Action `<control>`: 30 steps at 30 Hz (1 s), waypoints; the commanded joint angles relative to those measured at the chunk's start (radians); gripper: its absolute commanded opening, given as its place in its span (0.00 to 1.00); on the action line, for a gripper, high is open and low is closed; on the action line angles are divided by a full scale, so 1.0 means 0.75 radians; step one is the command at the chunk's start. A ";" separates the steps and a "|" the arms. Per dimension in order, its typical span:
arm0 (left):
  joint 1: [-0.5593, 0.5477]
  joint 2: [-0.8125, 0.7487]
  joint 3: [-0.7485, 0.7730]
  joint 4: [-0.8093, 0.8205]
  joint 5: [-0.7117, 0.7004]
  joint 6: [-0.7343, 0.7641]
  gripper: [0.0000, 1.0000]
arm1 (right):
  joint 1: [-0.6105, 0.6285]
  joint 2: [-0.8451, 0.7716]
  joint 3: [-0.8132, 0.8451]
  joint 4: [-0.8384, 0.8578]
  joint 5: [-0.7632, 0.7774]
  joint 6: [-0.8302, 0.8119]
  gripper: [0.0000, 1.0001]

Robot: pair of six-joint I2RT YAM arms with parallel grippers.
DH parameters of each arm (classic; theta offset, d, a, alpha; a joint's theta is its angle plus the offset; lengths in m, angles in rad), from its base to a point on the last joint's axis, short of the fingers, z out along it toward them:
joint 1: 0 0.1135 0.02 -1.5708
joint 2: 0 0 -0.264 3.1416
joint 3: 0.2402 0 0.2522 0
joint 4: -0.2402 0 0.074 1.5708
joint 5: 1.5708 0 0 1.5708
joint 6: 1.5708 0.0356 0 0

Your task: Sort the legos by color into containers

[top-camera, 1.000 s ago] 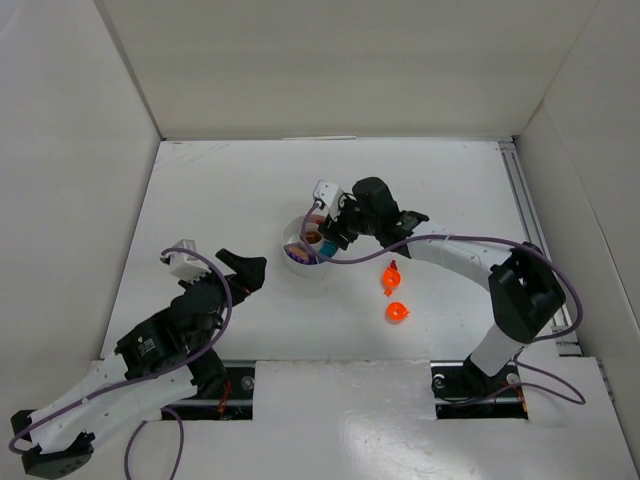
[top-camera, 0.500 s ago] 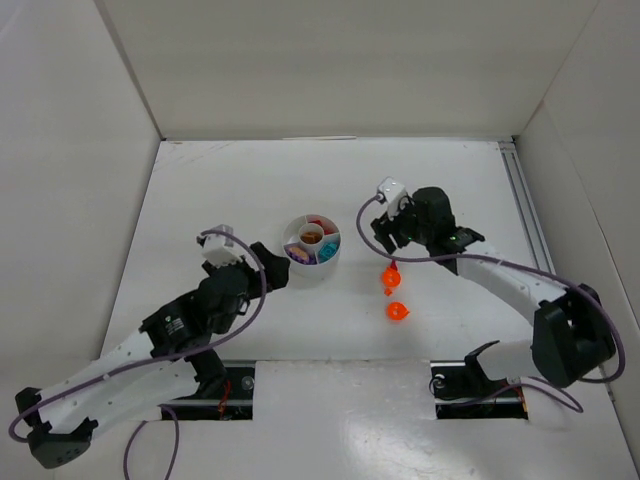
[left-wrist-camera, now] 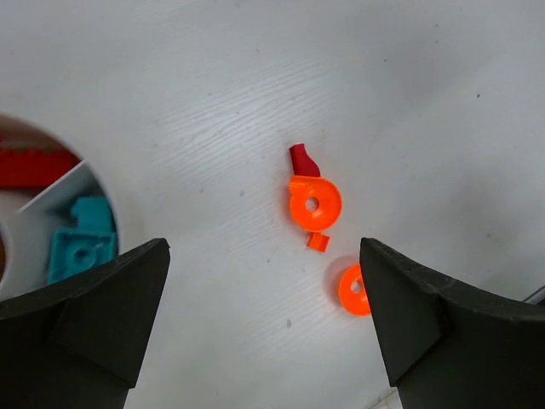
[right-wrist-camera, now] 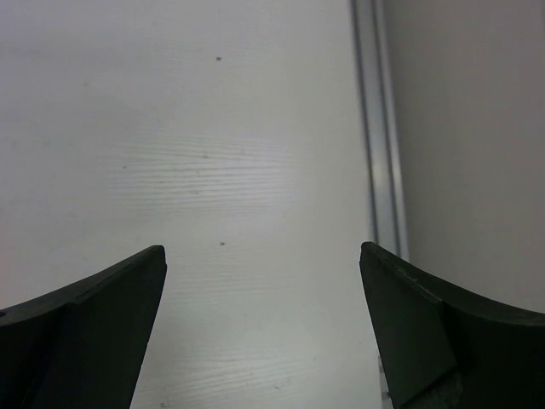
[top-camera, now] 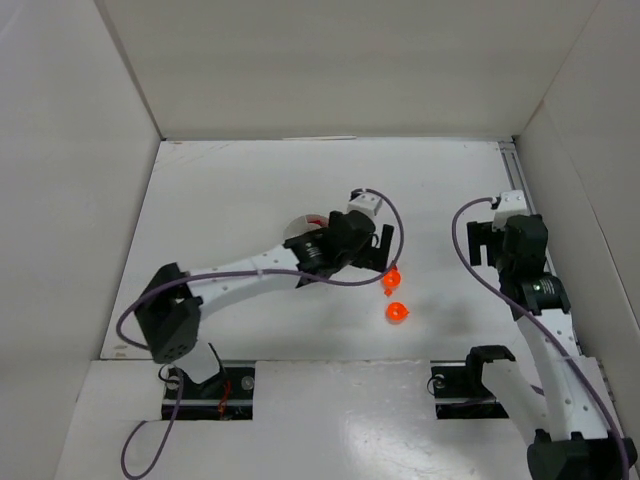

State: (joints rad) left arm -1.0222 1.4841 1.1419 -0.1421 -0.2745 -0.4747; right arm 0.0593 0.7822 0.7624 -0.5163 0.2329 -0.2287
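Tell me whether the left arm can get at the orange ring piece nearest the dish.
Probably yes. The left gripper hangs open right above the orange ring piece; nothing lies between. A small red piece touches it, and the dish sits off to the side.

A white table [top-camera: 240, 200] with faint wood grain fills the middle of the overhead view. Plain white boards box it in: a back panel [top-camera: 340, 60] across the top, a left panel [top-camera: 60, 180] and a right panel [top-camera: 600, 120]. A thin metal rail [right-wrist-camera: 376, 128] runs along the table's right edge. The light is soft and even.
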 commanded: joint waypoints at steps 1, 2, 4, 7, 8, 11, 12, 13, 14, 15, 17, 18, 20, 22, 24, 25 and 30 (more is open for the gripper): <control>-0.005 0.190 0.193 0.071 0.116 0.140 0.91 | -0.046 -0.102 0.039 -0.122 0.131 -0.014 1.00; -0.020 0.242 0.230 0.071 0.116 0.152 0.91 | -0.046 -0.118 0.039 -0.122 0.131 -0.014 1.00; -0.020 0.395 0.306 0.059 0.151 0.171 0.85 | -0.046 -0.131 0.039 -0.122 0.131 -0.047 1.00; -0.020 0.534 0.469 0.018 0.168 0.171 0.78 | -0.046 -0.117 0.039 -0.122 0.115 -0.108 1.00; -0.020 0.612 0.532 -0.015 0.168 0.171 0.78 | -0.046 -0.104 0.039 -0.122 0.115 -0.108 1.00; -0.032 0.735 0.606 -0.029 0.168 0.171 0.71 | -0.046 -0.068 0.027 -0.079 0.054 -0.135 1.00; -0.032 0.762 0.647 -0.046 0.182 0.171 0.71 | -0.046 -0.067 0.008 -0.062 0.023 -0.135 1.00; -0.032 0.786 0.666 -0.060 0.182 0.171 0.69 | -0.046 -0.049 0.008 -0.046 0.011 -0.147 1.00; -0.032 0.811 0.686 -0.072 0.182 0.171 0.65 | -0.046 -0.031 0.008 -0.046 0.011 -0.147 1.00; -0.032 0.853 0.727 -0.101 0.182 0.171 0.65 | -0.046 -0.031 0.008 -0.046 -0.002 -0.147 1.00; -0.032 0.889 0.756 -0.127 0.166 0.171 0.64 | -0.046 -0.018 0.008 -0.046 -0.002 -0.147 1.00; -0.032 0.903 0.772 -0.142 0.147 0.159 0.59 | -0.046 -0.018 0.008 -0.046 -0.002 -0.147 1.00; -0.032 0.921 0.772 -0.160 0.147 0.146 0.55 | -0.046 -0.031 0.008 -0.034 -0.002 -0.147 1.00; -0.032 0.921 0.742 -0.160 0.135 0.146 0.54 | -0.046 -0.059 -0.006 -0.034 -0.002 -0.147 1.00; -0.032 0.921 0.721 -0.160 0.135 0.120 0.52 | -0.046 -0.059 -0.006 -0.034 -0.002 -0.147 1.00; -0.032 0.934 0.721 -0.160 0.135 0.120 0.50 | -0.046 -0.071 -0.006 -0.034 -0.002 -0.147 1.00; -0.032 0.946 0.684 -0.160 0.123 0.095 0.37 | -0.046 -0.071 -0.006 -0.034 -0.002 -0.147 1.00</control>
State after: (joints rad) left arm -1.0416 2.1948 1.6661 -0.2520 -0.1661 -0.3870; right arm 0.0273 0.7395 0.7536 -0.5903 0.2359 -0.3374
